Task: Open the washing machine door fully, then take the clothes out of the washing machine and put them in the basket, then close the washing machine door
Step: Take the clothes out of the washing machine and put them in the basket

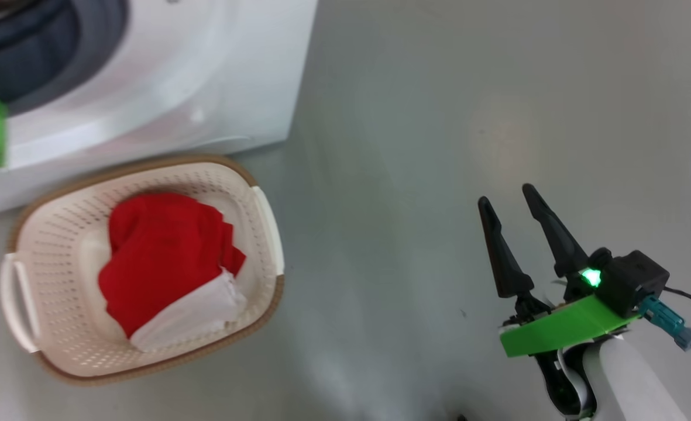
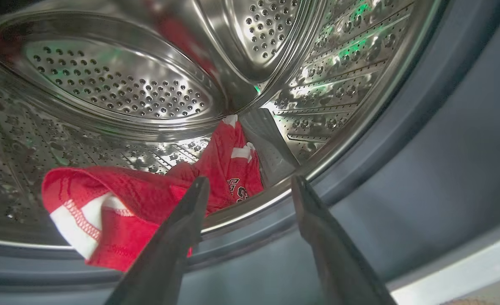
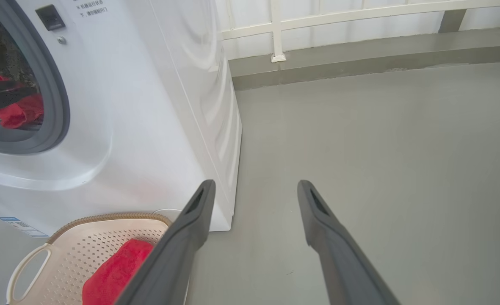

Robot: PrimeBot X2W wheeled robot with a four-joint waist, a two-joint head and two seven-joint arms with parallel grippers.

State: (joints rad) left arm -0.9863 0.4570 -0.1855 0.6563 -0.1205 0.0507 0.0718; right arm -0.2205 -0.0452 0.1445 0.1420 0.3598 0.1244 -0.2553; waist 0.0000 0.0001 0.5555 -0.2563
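Perforated steel drum (image 2: 118, 89) cradles crumpled red-and-white clothes (image 2: 122, 199); left gripper (image 2: 250, 181) and right gripper (image 1: 506, 196) gape empty.

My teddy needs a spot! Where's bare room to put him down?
The grey floor between the basket, the washing machine and the right pincer is bare. The basket is crowded: red clothes cover its middle, leaving bare edges.

Nothing reads clearly — small print (image 3: 89, 11) on the washing machine (image 3: 148, 106) and dark lettering (image 2: 238, 191) on the clothes (image 2: 139, 199) are illegible.
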